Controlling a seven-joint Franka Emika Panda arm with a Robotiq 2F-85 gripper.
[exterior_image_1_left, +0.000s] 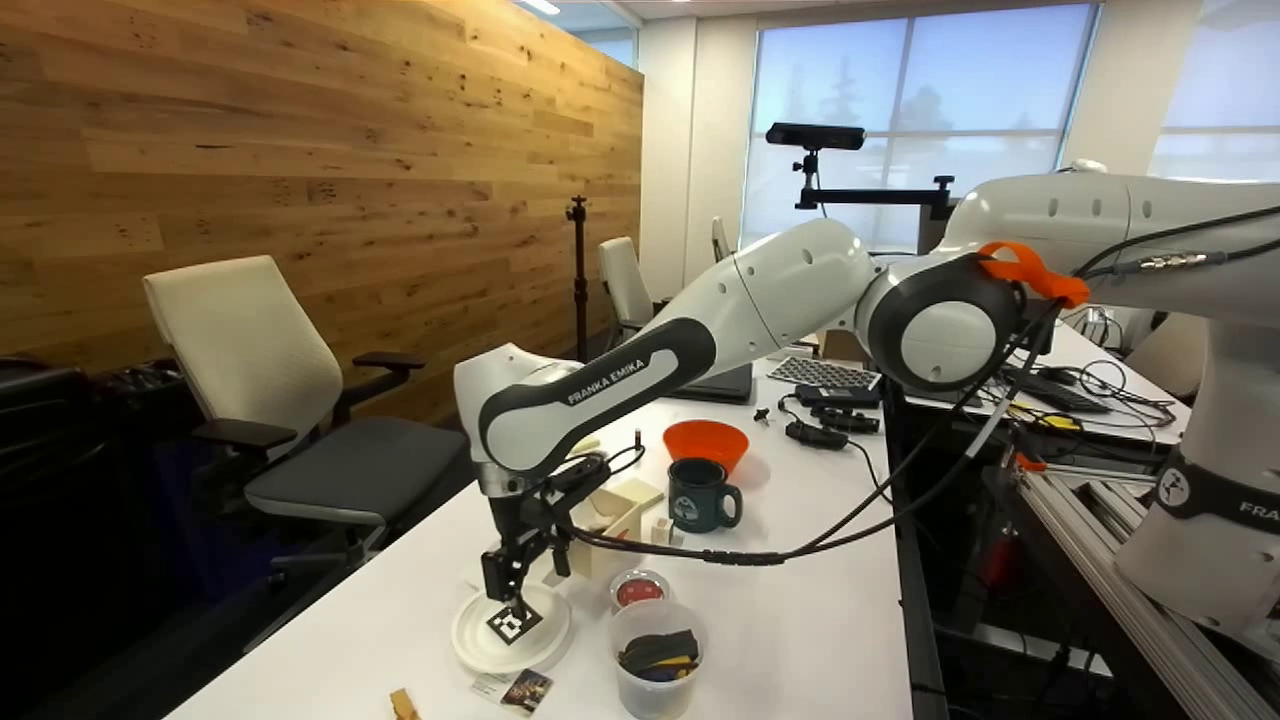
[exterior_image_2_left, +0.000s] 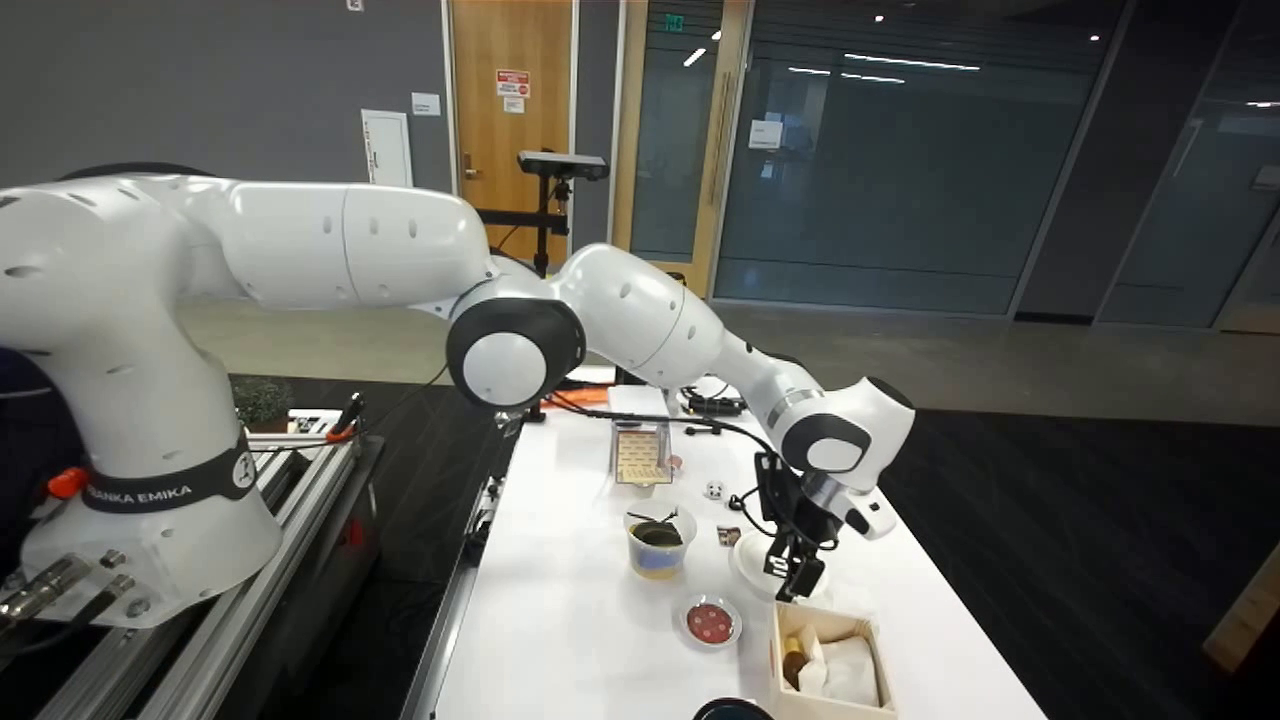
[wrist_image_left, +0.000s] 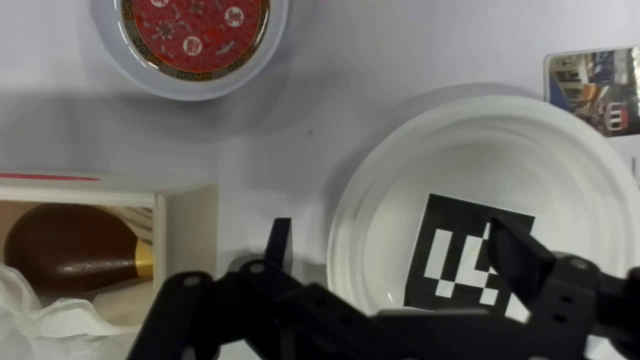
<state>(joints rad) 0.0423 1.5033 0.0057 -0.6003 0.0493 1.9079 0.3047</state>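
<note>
One white plate (wrist_image_left: 480, 165) partly beneath the claw (wrist_image_left: 392, 242)

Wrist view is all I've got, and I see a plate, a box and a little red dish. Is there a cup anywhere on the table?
Observer: Yes, in an exterior view a dark green mug stands on the table.
Operator: Cool! What's near the red dish that I can't see?
Observer: A see-through tub with dark things in it; I can't tell what they are.
Operator: My open gripper has one finger over the plate. What's holding the gripper up?
Observer: A big arm, mostly white, in both exterior views.
</note>
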